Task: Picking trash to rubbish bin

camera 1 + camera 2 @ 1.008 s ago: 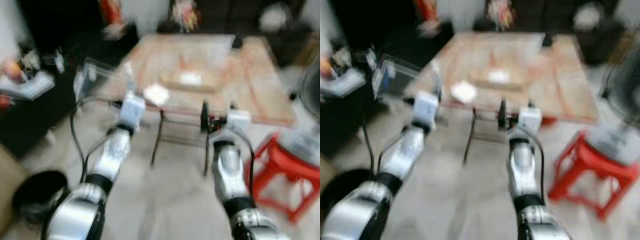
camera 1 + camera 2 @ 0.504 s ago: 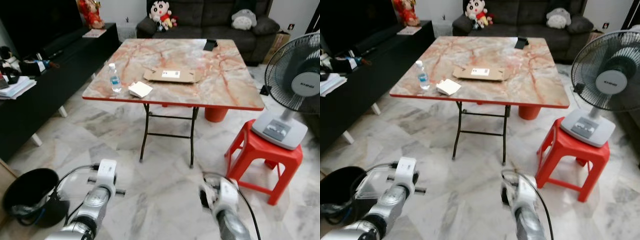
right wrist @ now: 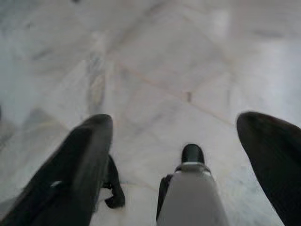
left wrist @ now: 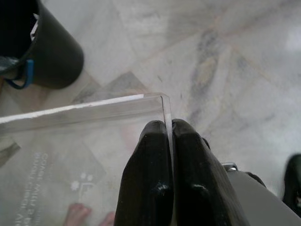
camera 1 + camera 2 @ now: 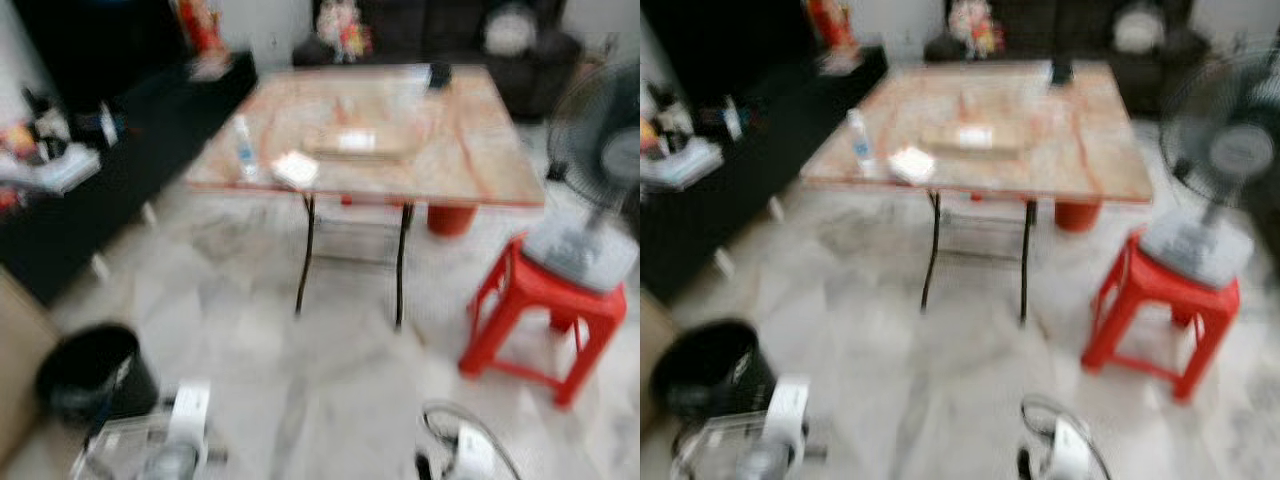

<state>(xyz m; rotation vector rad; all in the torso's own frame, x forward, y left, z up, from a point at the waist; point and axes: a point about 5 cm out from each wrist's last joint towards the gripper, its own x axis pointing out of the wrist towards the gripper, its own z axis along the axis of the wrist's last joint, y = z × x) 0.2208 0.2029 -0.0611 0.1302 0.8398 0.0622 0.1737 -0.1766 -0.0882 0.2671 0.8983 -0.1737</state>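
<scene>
Currently left gripper jaws pinched on clear plastic container at lower left of frame, near black bin; right gripper jaws wide over marble floor

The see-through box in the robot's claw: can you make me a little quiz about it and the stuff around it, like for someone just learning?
1. True or false: the left claw is shut on the edge of the clear plastic box.
2. What colour is the rubbish bin on the floor near the robot's left arm? A) red B) black C) white
3. Fill in: the right claw is ____ and holds nothing, above the marble floor.

Key: 1 true; 2 B; 3 open
</scene>
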